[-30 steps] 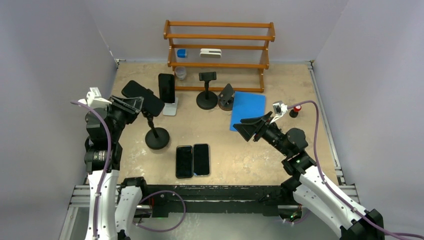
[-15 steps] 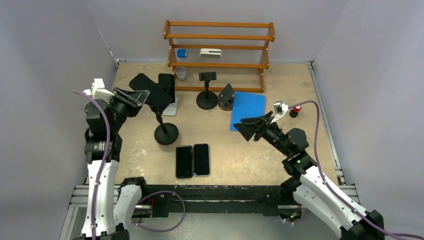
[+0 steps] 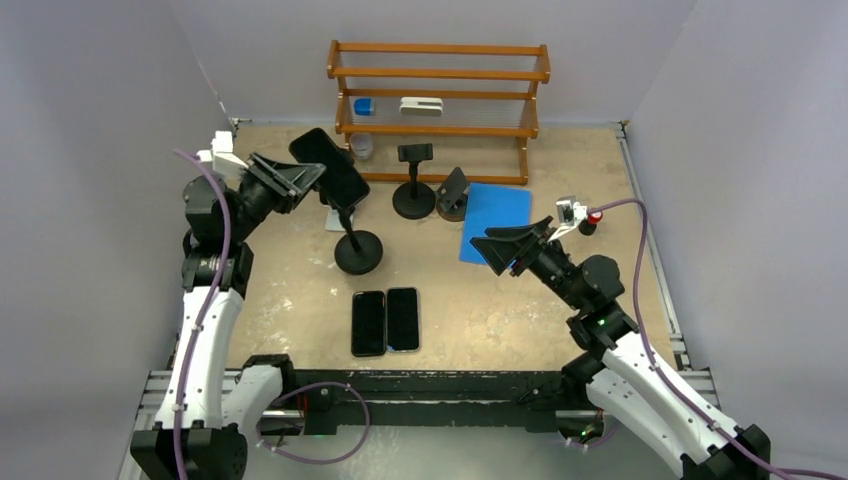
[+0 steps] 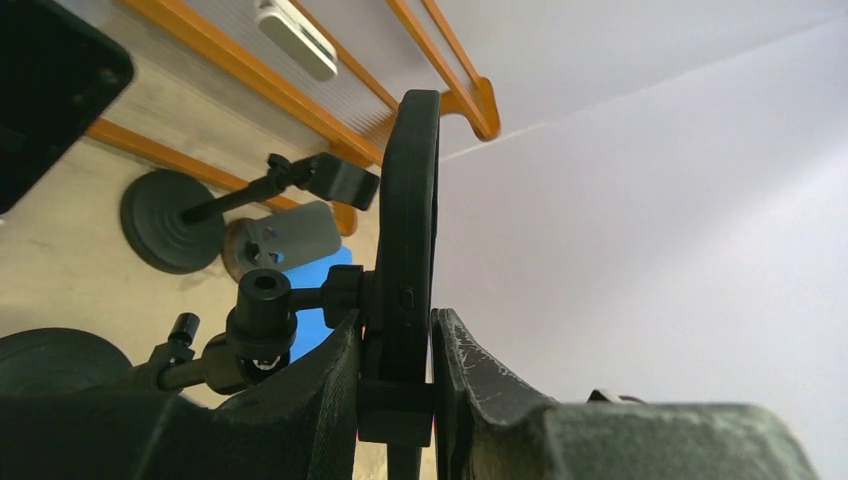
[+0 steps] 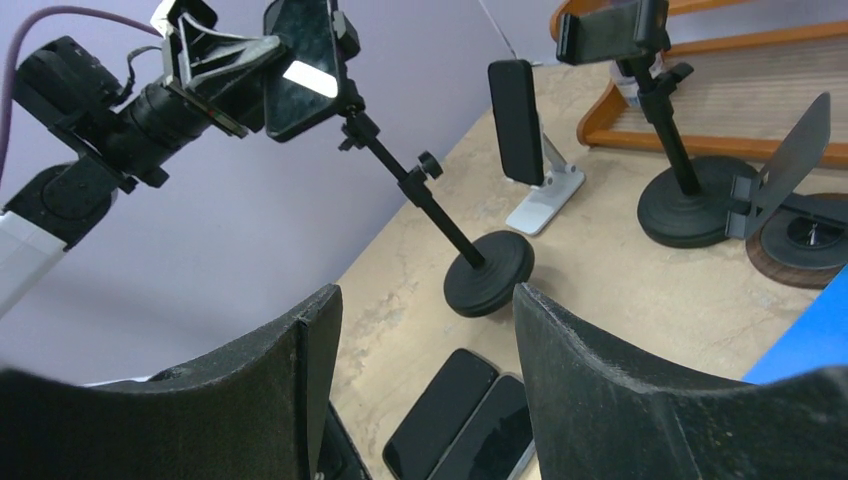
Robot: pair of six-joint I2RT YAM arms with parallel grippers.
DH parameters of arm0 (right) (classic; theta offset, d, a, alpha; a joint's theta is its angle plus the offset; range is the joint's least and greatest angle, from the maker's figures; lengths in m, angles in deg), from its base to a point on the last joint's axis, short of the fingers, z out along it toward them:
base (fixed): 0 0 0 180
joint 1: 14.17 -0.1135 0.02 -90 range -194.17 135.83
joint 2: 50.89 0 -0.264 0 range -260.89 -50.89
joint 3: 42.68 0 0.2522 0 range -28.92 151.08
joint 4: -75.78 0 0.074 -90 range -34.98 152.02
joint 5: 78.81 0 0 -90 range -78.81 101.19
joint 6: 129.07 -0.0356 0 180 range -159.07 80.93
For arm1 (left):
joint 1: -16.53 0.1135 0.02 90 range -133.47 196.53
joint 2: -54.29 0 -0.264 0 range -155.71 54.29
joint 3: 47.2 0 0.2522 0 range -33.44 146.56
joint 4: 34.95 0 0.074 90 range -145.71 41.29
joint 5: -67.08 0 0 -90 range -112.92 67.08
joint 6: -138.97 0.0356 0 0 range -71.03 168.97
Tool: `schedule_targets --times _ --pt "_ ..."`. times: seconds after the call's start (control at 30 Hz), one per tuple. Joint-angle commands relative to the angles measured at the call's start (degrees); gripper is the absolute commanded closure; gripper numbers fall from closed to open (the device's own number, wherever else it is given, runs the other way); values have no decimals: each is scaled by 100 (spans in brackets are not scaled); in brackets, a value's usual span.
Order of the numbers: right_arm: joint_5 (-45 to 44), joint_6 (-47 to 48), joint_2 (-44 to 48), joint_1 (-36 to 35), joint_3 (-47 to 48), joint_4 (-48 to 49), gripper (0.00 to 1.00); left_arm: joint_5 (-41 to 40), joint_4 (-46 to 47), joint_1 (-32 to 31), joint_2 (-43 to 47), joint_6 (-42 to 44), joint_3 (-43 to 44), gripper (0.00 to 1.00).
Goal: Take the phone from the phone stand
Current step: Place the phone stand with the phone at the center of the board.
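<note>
A black phone (image 3: 330, 168) sits in the clamp of a black phone stand, whose stem leans down to a round base (image 3: 358, 252) hanging tilted above the table. My left gripper (image 3: 300, 178) is shut on the phone's left end. In the left wrist view the phone (image 4: 405, 230) is edge-on between my fingers, with the stand's ball joint (image 4: 262, 300) to its left. The right wrist view shows the phone (image 5: 300, 65) and the base (image 5: 488, 272). My right gripper (image 3: 500, 248) is open and empty, right of the stand and above the table.
Two phones (image 3: 385, 320) lie flat near the front. A second phone on a white stand (image 5: 545, 200) stands behind the held one. An empty black stand (image 3: 414, 180), a small tilted holder (image 3: 452, 192), a blue mat (image 3: 497, 218) and a wooden shelf (image 3: 440, 90) are at the back.
My left gripper has moved right and toward the back with the phone; the stand and its base have come along, carried through the air. My right gripper has shifted slightly.
</note>
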Motion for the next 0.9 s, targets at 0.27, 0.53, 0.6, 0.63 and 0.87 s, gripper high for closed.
schedule_targets --times 0.27,0.53,0.6,0.63,0.87 --pt "-576 218 278 -4 472 -258 34 275 2138 -1179 -765 -73 687 100" --pt "-901 462 641 -4 646 -744 34 30 2510 -1866 -1314 138 915 100" --pt "-1020 564 738 -4 722 -883 34 -7 2636 -2051 -1485 149 945 100" --pt "-1073 604 774 -8 750 -949 34 -16 2659 -2165 -1570 163 993 100" --pt "-1445 852 1095 -5 935 -1375 33 -161 2794 -2688 -2036 330 1179 100"
